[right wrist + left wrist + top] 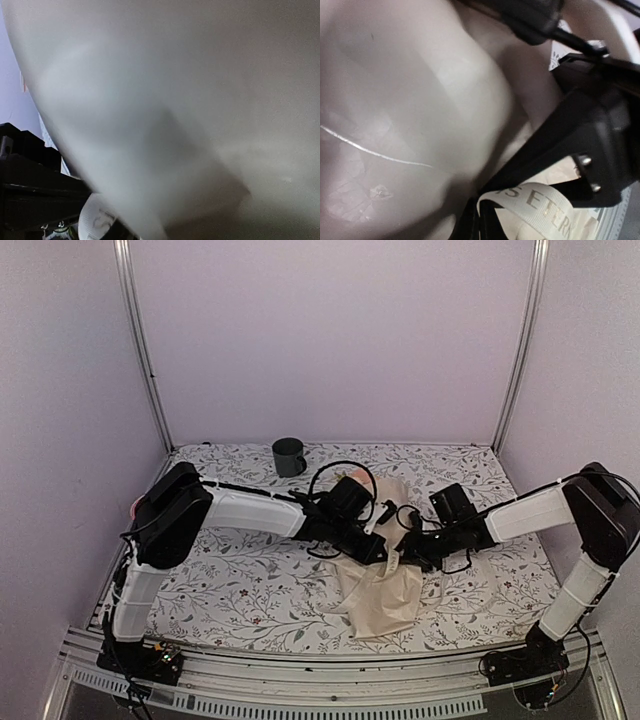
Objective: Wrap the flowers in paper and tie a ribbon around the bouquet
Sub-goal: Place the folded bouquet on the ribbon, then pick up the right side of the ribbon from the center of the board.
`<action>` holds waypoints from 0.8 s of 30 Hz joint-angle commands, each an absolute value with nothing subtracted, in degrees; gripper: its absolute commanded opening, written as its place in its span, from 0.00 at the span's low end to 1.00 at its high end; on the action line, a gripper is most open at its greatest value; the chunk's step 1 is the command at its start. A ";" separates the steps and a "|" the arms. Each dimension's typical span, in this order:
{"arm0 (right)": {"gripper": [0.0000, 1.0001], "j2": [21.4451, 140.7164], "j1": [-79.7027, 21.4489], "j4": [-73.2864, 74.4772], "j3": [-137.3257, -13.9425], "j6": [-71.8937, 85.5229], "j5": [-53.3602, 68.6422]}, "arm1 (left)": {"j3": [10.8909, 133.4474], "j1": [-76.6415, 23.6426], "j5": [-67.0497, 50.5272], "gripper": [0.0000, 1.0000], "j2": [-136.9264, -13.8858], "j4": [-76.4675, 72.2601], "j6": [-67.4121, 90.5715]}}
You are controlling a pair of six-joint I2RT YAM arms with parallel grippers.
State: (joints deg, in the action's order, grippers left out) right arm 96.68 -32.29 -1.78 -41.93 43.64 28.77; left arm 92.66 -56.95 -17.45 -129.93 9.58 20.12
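Lengthwise near-to-far, the bouquet [384, 598] lies between the left end effector [376, 545], pressed together, and the right end effector [415, 547], state unclear.

Tablecloth [240, 590] is white with a grey-green leafy vine print all over. Paper [385, 595] shows a plain cream-beige face, no pattern. Ribbon [540, 202] is cream too, with tan-gold lettering on it. Mug [288, 456] is dark grey-green. Arms [250, 512] are white with black joints. Walls [330, 340] are pale lilac.
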 commanded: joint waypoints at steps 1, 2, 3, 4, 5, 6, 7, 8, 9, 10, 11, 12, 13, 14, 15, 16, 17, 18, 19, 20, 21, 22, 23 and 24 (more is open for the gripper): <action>0.40 90.01 -33.35 1.06 -44.56 43.18 25.22 | 91.27 -57.15 -17.05 0.00 -134.36 11.23 21.51; 0.43 89.06 -33.33 2.11 -44.70 43.01 23.87 | 90.97 -57.12 -16.92 0.00 -134.58 10.82 21.63; 0.50 88.18 -33.20 3.36 -44.78 42.97 22.57 | 90.97 -57.13 -16.79 0.00 -134.89 10.78 21.70; 0.54 87.54 -33.00 4.69 -44.93 42.91 21.47 | 91.04 -57.13 -16.60 0.00 -135.11 10.84 21.71; 0.57 86.98 -32.73 5.84 -45.06 42.76 20.32 | 91.05 -57.11 -16.39 0.00 -135.44 10.85 21.71; 0.61 86.31 -32.14 7.24 -45.22 42.64 18.83 | 91.18 -57.12 -16.24 0.00 -135.58 10.89 21.67; 0.64 85.77 -31.45 9.04 -45.47 42.57 17.83 | 91.34 -57.06 -16.14 0.00 -135.69 11.06 21.58; 0.65 84.93 -30.44 11.31 -45.85 42.29 16.43 | 91.40 -57.11 -15.97 0.00 -135.71 11.25 21.45; 0.68 83.61 -29.44 14.07 -46.17 42.02 14.11 | 91.41 -57.13 -15.92 0.00 -135.58 11.33 21.44; 0.71 81.98 -28.62 17.08 -46.44 41.59 10.57 | 91.31 -57.13 -15.86 0.00 -135.49 11.32 21.38; 0.78 80.03 -27.97 20.58 -46.62 41.14 5.64 | 91.32 -57.08 -15.83 0.00 -135.32 11.29 21.36; 0.89 78.04 -27.64 24.17 -46.56 41.00 0.21 | 91.32 -57.09 -15.73 0.00 -135.21 11.28 21.29; 0.99 75.96 -27.23 28.61 -46.44 41.03 -5.37 | 91.32 -57.12 -15.55 0.00 -135.10 11.35 21.21; 0.99 74.19 -26.72 31.84 -45.93 41.30 -9.55 | 91.32 -57.17 -15.36 0.00 -134.97 11.56 21.04; 0.99 72.63 -25.98 33.94 -45.13 42.20 -12.51 | 91.27 -57.23 -15.10 0.00 -134.78 11.67 20.89; 0.99 71.31 -24.66 35.07 -44.22 42.51 -13.14 | 91.19 -57.24 -14.93 0.00 -134.55 11.65 20.72; 0.99 70.19 -22.87 35.38 -42.94 42.33 -12.29 | 91.03 -57.30 -14.80 0.00 -134.30 11.69 20.57; 0.99 69.32 -21.01 35.58 -41.52 41.78 -11.00 | 90.85 -57.30 -14.65 0.00 -133.96 11.68 20.44; 0.99 68.85 -18.45 35.67 -40.17 41.73 -9.47 | 90.73 -57.24 -14.60 0.00 -133.66 11.68 20.28; 0.99 68.69 -16.64 35.62 -38.71 42.27 -8.14 | 90.59 -57.36 -14.45 0.00 -133.42 11.67 20.11; 0.99 68.76 -15.12 35.89 -37.60 43.64 -7.08 | 90.47 -57.32 -14.28 0.00 -133.15 11.68 20.00; 0.99 69.00 -13.90 36.49 -36.64 44.59 -6.50 | 90.37 -57.35 -14.21 0.00 -132.89 11.67 19.77; 0.99 69.42 -13.01 36.96 -35.95 45.90 -6.02 | 90.40 -57.39 -14.16 0.00 -132.70 11.94 19.63; 0.99 69.70 -12.70 37.41 -35.07 47.07 -5.58 | 90.43 -57.45 -14.08 0.00 -132.49 12.29 19.46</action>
State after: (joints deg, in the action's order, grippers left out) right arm 68.69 -15.00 31.70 -38.39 43.22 -5.52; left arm 92.31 -57.06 -16.10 -132.33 7.81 20.91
